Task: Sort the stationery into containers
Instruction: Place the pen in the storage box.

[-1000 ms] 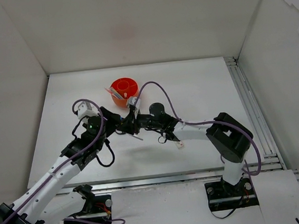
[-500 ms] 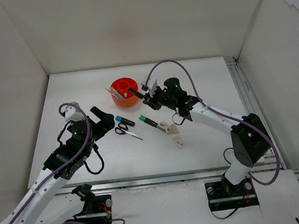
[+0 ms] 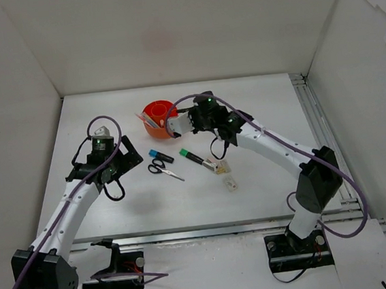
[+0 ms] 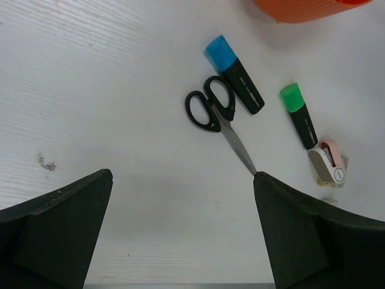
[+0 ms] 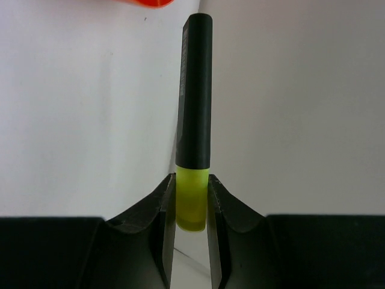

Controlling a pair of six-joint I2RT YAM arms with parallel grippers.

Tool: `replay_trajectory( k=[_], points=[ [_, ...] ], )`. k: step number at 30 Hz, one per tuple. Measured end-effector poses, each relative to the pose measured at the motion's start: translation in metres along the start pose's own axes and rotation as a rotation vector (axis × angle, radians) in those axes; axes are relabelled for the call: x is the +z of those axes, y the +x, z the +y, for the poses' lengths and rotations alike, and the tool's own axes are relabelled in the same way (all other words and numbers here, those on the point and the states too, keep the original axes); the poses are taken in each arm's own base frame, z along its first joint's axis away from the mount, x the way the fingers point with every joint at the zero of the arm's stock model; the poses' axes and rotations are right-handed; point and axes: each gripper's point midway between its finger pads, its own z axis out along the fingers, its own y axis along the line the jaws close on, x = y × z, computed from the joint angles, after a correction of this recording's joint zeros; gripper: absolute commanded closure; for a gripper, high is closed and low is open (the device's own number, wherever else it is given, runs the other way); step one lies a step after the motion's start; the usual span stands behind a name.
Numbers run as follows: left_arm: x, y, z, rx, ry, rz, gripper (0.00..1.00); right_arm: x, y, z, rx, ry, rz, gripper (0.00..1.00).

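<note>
Right wrist view: right gripper [image 5: 191, 194] nearly closed, pinching the yellow highlighter [image 5: 194, 108] by its yellow end, black body sticking out ahead. From above it's just beside the right rim of the orange organiser [image 3: 159, 117], not yet inside. Left gripper [image 4: 181, 177] wide open, holding nothing, hovering over the table [image 3: 265, 117] on the near-left of the organiser. Progress, as I judge it: early-to-mid. A few pens [image 3: 142, 118] already stand in the organiser's left side. Left to sort, all on the near side of the organiser: blue highlighter [image 4: 234, 75], scissors [image 4: 216, 117], green highlighter [image 4: 299, 114], plus a small tape dispenser and other small items. Next is prob. dropping the yellow one in.
</note>
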Motion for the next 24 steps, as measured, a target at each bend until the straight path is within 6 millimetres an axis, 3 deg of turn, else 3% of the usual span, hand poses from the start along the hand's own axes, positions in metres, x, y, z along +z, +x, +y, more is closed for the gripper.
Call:
replay_trajectory(
  k=[7, 13, 17, 24],
  points=[
    [0.001, 0.004, -0.001, 0.031, 0.034, 0.040, 0.00, 0.053, 0.008, 0.032, -0.430, -0.176, 0.149, 1.00],
    [0.005, 0.002, 0.006, 0.026, 0.020, 0.046, 0.00, 0.096, 0.009, 0.046, -0.539, -0.245, 0.208, 1.00],
    [0.008, 0.003, 0.010, 0.028, 0.012, 0.058, 0.01, 0.102, 0.006, 0.041, -0.553, -0.236, 0.216, 1.00],
    [0.012, 0.006, 0.015, 0.038, 0.014, 0.071, 0.00, 0.097, -0.007, 0.014, -0.582, -0.178, 0.220, 1.00]
  ],
)
